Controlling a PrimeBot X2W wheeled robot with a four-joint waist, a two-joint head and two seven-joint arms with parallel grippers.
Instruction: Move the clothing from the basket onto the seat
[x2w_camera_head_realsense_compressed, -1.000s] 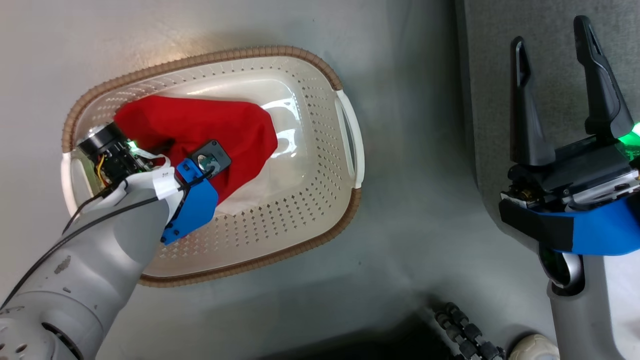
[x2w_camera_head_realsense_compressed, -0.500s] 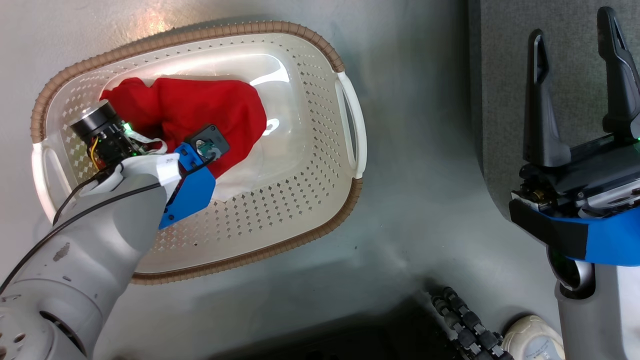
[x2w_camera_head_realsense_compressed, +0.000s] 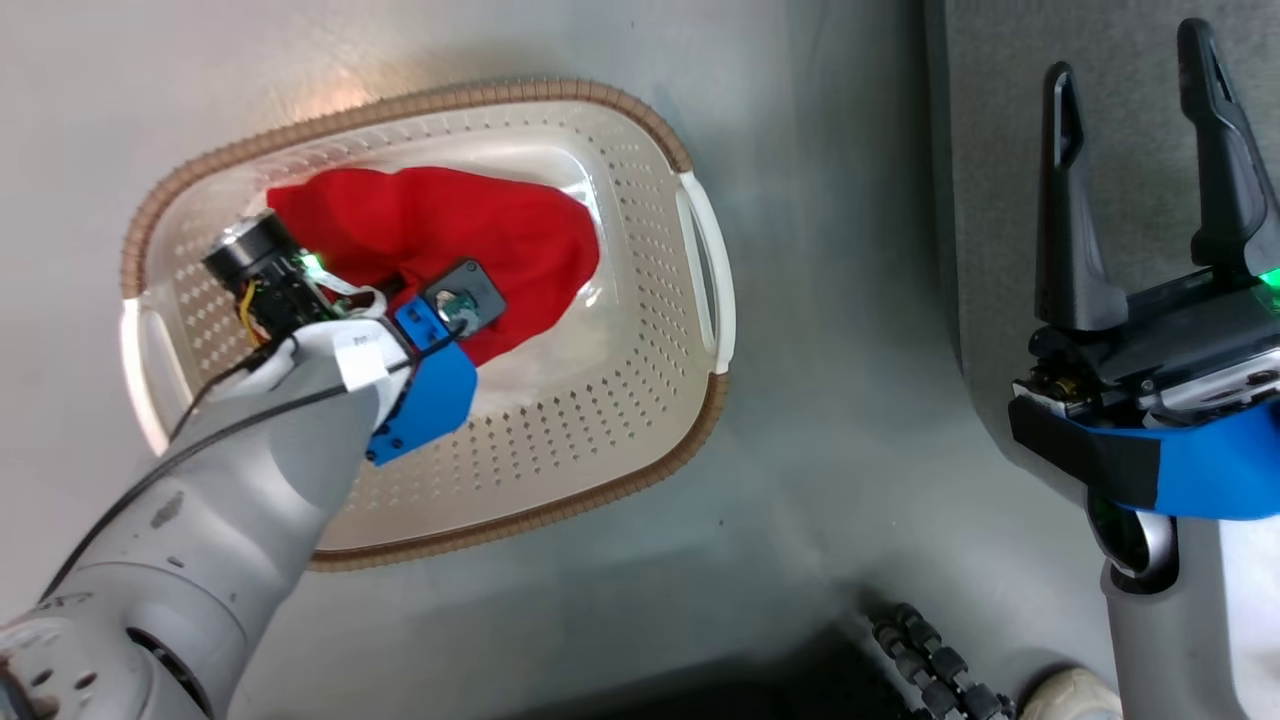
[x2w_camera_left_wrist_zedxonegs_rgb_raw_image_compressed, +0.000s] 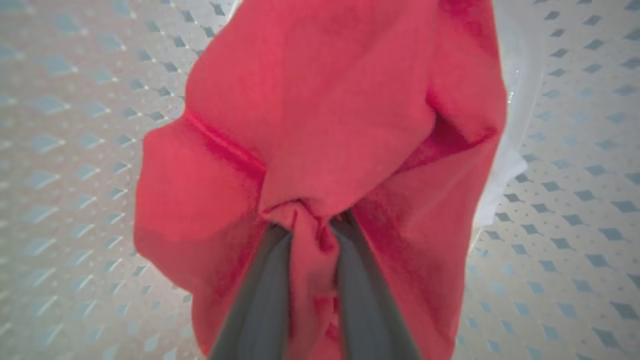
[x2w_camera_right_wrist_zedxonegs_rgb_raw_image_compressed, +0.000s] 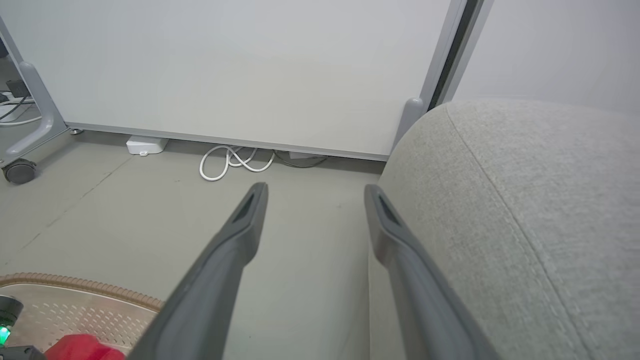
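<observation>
- At the lower left of the head view you see the left forearm (x2w_camera_head_realsense_compressed: 250, 480): a smooth, pale grey shell with a few scuffs and black cables (x2w_camera_head_realsense_compressed: 210, 388) along it.
- Its wrist carries a bright blue bracket (x2w_camera_head_realsense_compressed: 430, 400), a white label (x2w_camera_head_realsense_compressed: 362, 352) and a black cylindrical lens (x2w_camera_head_realsense_compressed: 250, 255) with a green light beside it.
- At the right, your right gripper (x2w_camera_head_realsense_compressed: 1128, 55) has two long dark fingers (x2w_camera_head_realsense_compressed: 1065, 250), each slotted near the tip. They sit on a black body wrapped in blue, with a black strap (x2w_camera_head_realsense_compressed: 1085, 455).
- In the left wrist view, the left gripper (x2w_camera_left_wrist_zedxonegs_rgb_raw_image_compressed: 311, 225) has matte dark grey prongs (x2w_camera_left_wrist_zedxonegs_rgb_raw_image_compressed: 265, 290) that taper.

The left arm (x2w_camera_head_realsense_compressed: 250, 480) reaches forward and down, its left claw (x2w_camera_left_wrist_zedxonegs_rgb_raw_image_compressed: 311, 220) pinched tight on the clothing (x2w_camera_left_wrist_zedxonegs_rgb_raw_image_compressed: 320, 100). The right claw (x2w_camera_head_realsense_compressed: 1128, 50) points up the head view, fingers spread apart.
</observation>
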